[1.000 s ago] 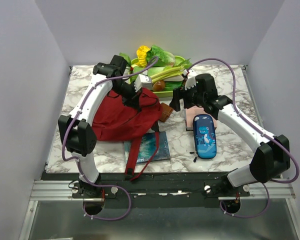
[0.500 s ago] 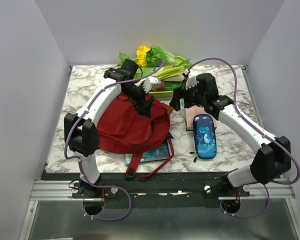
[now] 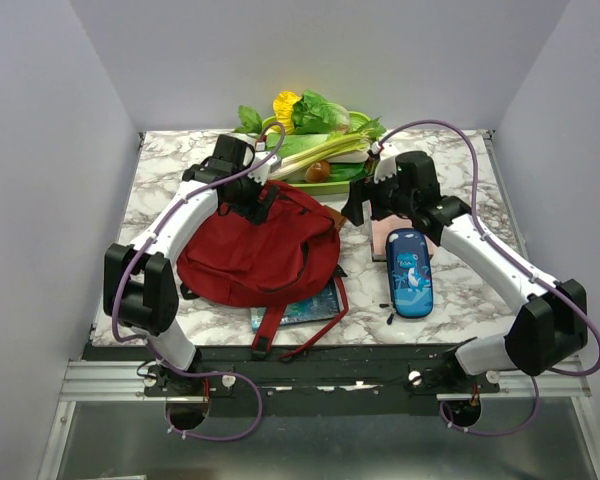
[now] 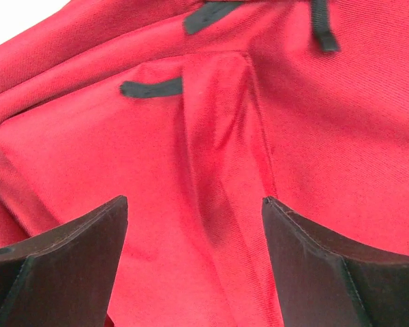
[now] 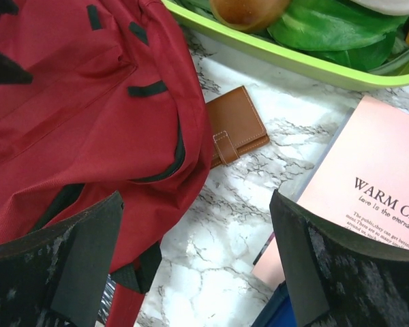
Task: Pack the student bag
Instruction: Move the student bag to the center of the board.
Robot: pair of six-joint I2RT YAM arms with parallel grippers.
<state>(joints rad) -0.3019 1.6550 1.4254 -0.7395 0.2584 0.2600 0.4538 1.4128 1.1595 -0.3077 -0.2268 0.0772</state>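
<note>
The student bag (image 3: 260, 250), dark red with black trim, lies flat on the left half of the marble table. My left gripper (image 3: 263, 205) hovers over the bag's far edge. In the left wrist view it (image 4: 194, 201) is open, with only red fabric (image 4: 211, 136) under the gap. My right gripper (image 3: 360, 207) is open above bare marble, with nothing in it (image 5: 196, 197). It sits between the bag's right edge (image 5: 88, 102) and a pink book (image 5: 368, 191). A brown wallet (image 5: 235, 133) lies against the bag's edge, just beyond the right gripper.
A green tray (image 5: 273, 58) of vegetables (image 3: 315, 115) stands at the back centre. The pink book (image 3: 380, 235) and a blue dinosaur-print pencil case (image 3: 410, 272) lie on the right. A blue book (image 3: 305, 308) sticks out from under the bag's near edge, beside loose red straps (image 3: 270, 325).
My left gripper has opened and let go of the bag. The bag has settled flat and spread to the right over the blue book. The left arm moved left; the right arm barely moved.
</note>
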